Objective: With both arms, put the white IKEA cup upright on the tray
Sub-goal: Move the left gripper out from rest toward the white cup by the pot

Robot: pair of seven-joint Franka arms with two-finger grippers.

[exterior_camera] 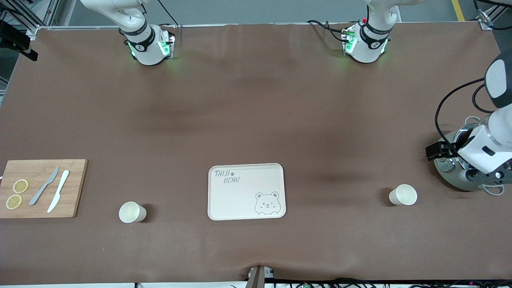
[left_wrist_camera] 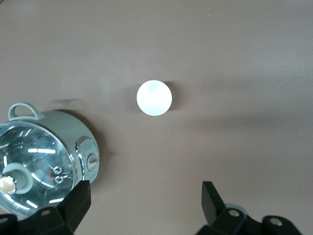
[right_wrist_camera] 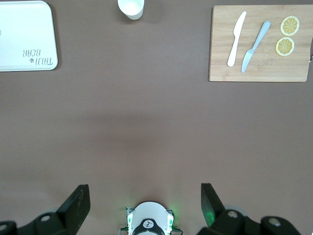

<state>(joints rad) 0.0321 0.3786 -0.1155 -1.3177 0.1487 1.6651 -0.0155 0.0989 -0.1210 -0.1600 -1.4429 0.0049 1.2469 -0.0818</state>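
Flat cream rectangular tray (exterior_camera: 246,191) with rounded corners, raised rim, matte surface, "TAIJI BEAR" lettering and a bear-face line drawing; it lies on the brown cloth-like table cover (exterior_camera: 256,112), near the front-camera edge, about midway between the two ends. Two white cups, both smooth, round-mouthed and standing upright on the cover, neither on the tray: first white cup (exterior_camera: 403,195) well apart from the tray toward the left arm's end; second white cup (exterior_camera: 132,212) apart from the tray toward the right arm's end, slightly nearer the front camera than the tray's middle. One pale green round pot with a glossy glass lid and looped handle (left_wrist_camera: 39,156) stands still farther from the tray toward the left arm's end, past the first cup. One bamboo cutting board (exterior_camera: 42,188), visible grain, rectangular, sits at the right arm's end, past the second cup; on it one grey knife (exterior_camera: 44,185), one white plastic knife (exterior_camera: 58,191) and two lemon slices (exterior_camera: 17,194). Left gripper (left_wrist_camera: 145,200) hangs above the cover beside the pot, pointing straight down, black fingers spread wide with nothing between them; first cup lies below it. Right gripper (right_wrist_camera: 145,201) sits high above its own base (right_wrist_camera: 149,223), looking down, fingers likewise wide apart and empty.
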